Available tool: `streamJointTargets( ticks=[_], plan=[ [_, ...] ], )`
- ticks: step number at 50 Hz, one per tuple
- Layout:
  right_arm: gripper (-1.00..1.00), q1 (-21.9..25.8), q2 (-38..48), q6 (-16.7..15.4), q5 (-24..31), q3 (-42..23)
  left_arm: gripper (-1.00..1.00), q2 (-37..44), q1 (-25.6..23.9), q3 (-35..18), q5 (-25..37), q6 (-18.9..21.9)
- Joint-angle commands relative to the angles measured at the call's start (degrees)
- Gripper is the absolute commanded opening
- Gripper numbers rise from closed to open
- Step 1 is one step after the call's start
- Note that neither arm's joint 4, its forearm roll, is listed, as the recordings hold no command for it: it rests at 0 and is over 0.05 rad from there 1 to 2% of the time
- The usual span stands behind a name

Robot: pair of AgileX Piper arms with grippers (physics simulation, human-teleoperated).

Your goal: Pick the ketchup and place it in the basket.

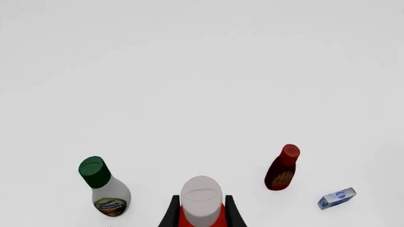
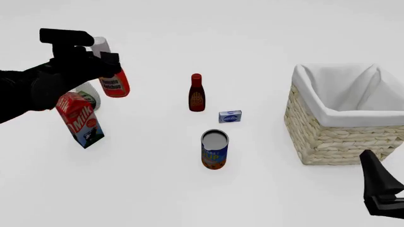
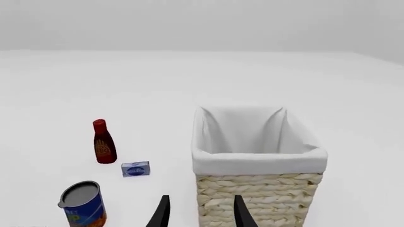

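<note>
**Ketchup held high on the left, basket far to the right**

Your left end effector [image 2: 107, 64] is clamped on the ketchup [image 2: 113, 81], with the bottle lifted clear of the bench [image 2: 151, 189]. In the left wrist view the two dark fingers sit on either side of the red body just under the white-grey cap, so the grip is near the neck. In the front view the bottle's long axis leans, cap up and away toward the left, base down toward the right; how far it leans is hard to judge because the arm hides part of it.

Below and behind your load stand the milk carton [image 2: 79, 119] and the white bottle with the green cap [image 1: 104, 185], mostly hidden in the front view.

Moving right, the maroon bottle [image 2: 196, 93], the small blue box [image 2: 230, 116] and the open can [image 2: 215, 149] stand between you and the target.

The basket [image 2: 341, 137] sits at the far right, well apart from the ketchup, its mouth facing up. So the carry runs rightward across the bench, above those three items.

Your right end effector [image 3: 198, 213] waits near the basket with fingers spread and nothing between them. It is the nearer arm to the basket, but the left one holds the bottle.
</note>
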Motion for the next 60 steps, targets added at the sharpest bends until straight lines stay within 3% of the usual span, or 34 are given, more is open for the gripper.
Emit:
streamJointTargets(
  ticks=[1,14,25,30,34,37,48,60],
  plan=[
    [1.00,3.92,4.55,-1.45,1.37,-5.98,-1.00,-7.84,-1.89,2.40,5.29,1.65],
    [1.00,11.37,12.96,-3.57,1.46,-12.13,-1.00,-14.67,-3.64,2.79,11.78,3.42],
    [1.00,20.62,18.81,-7.55,3.28,-18.40,-1.00,-19.34,-7.53,0.17,19.74,4.30],
    [1.00,24.39,20.67,-8.52,3.62,-20.58,-1.00,-20.58,-8.72,-0.97,22.11,4.21],
    [1.00,24.39,20.67,-8.52,3.62,-20.59,-1.00,-20.58,-8.72,-0.98,22.11,4.21],
    [1.00,28.14,23.03,-8.79,3.85,-23.36,-1.00,-21.57,-11.01,-2.36,25.05,4.19],
    [1.00,34.90,30.31,-11.86,3.34,-26.15,-1.00,-21.62,-13.26,-2.72,26.89,4.72],
    [1.00,40.15,36.67,-12.37,2.61,-29.51,-1.00,-21.80,-16.00,-3.13,28.61,4.98]
  ],
)
